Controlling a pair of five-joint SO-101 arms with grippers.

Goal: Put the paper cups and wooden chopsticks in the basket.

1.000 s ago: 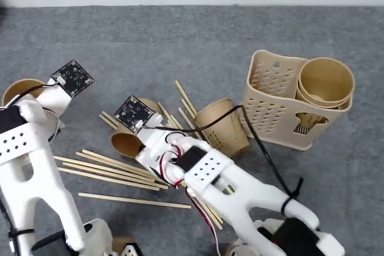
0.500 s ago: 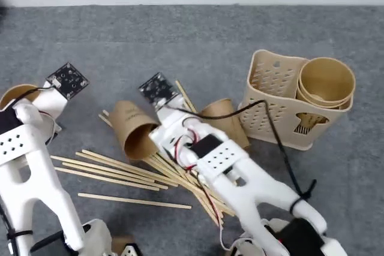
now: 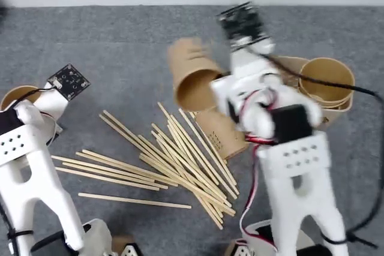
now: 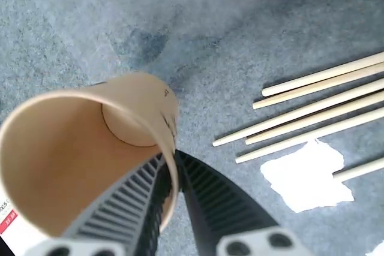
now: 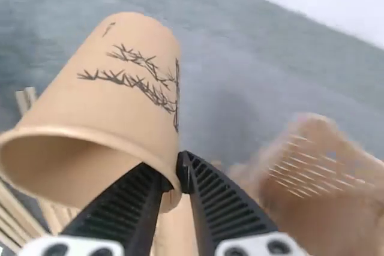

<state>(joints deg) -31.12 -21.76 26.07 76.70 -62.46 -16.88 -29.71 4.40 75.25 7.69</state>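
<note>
My right gripper (image 5: 177,169) is shut on the rim of a brown paper cup (image 5: 114,124) with a drawn pattern. It holds the cup (image 3: 192,76) in the air, left of the beige perforated basket (image 3: 336,115). Stacked cups (image 3: 327,79) stand in the basket. Another cup (image 3: 219,133) lies on its side by the basket's foot. Many wooden chopsticks (image 3: 174,160) are scattered over the grey mat. My left gripper (image 4: 171,160) is shut on the wall of a patterned paper cup (image 4: 78,148), which sits at the table's far left (image 3: 15,94).
The right arm (image 3: 288,148) covers much of the basket's left half. Chopsticks (image 4: 312,106) lie close to the left cup, beside a white scrap (image 4: 309,175) on the mat. The back of the mat is bare grey.
The right arm has lifted its cup off the mat and swung it up and right toward the basket, uncovering the chopstick pile. The left arm has barely moved.
</note>
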